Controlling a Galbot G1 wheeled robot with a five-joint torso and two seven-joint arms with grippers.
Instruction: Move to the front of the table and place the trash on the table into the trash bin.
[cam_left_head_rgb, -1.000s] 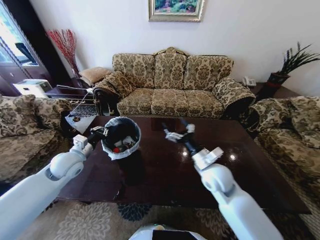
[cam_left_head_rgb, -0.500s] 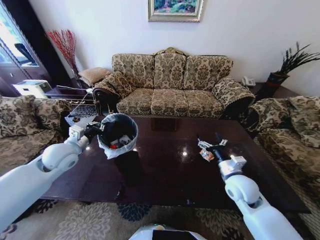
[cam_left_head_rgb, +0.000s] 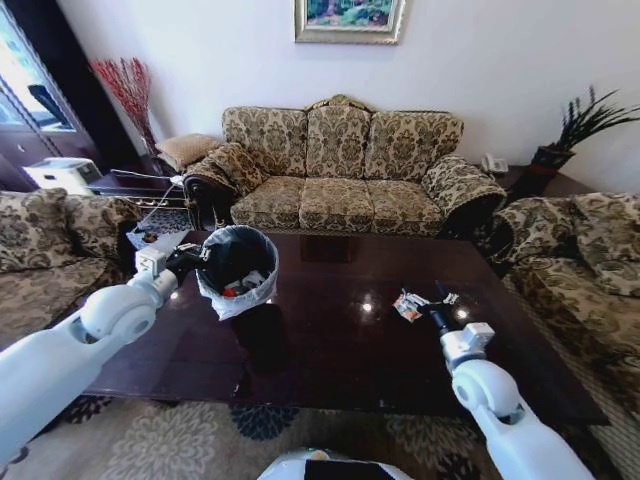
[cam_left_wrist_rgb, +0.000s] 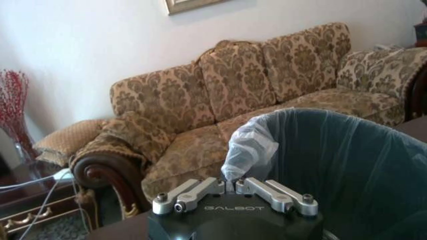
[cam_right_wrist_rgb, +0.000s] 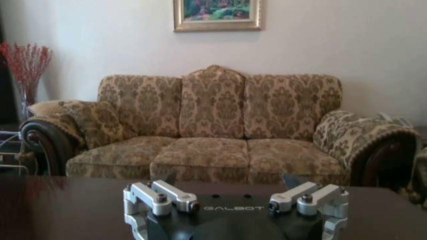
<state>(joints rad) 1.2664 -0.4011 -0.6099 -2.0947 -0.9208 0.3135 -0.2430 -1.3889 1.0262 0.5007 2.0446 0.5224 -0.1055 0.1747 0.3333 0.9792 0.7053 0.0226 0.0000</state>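
My left gripper (cam_left_head_rgb: 190, 262) is shut on the rim of the trash bin (cam_left_head_rgb: 238, 268) and holds it above the left part of the table (cam_left_head_rgb: 330, 350). In the left wrist view the closed fingers (cam_left_wrist_rgb: 233, 184) pinch the bag's edge beside the bin (cam_left_wrist_rgb: 333, 165). Red and white trash (cam_left_head_rgb: 240, 288) lies inside the bin. A multicoloured wrapper (cam_left_head_rgb: 407, 305) rests on the table's right part. Just to its right, low over the tabletop, my right gripper (cam_left_head_rgb: 436, 297) is open. Seen from the right wrist, that gripper (cam_right_wrist_rgb: 230, 181) has spread fingers with nothing between them.
A patterned sofa (cam_left_head_rgb: 340, 170) stands behind the table, with armchairs at the left (cam_left_head_rgb: 50, 250) and right (cam_left_head_rgb: 590, 260). A side table (cam_left_head_rgb: 150, 215) with cables sits at the back left. A potted plant (cam_left_head_rgb: 570, 135) is at the back right. A rug (cam_left_head_rgb: 200, 440) lies below the table's near edge.
My right arm swung from the table's middle, near the bin, over to the right beside the wrapper. The left arm barely moved the bin and kept its hold.
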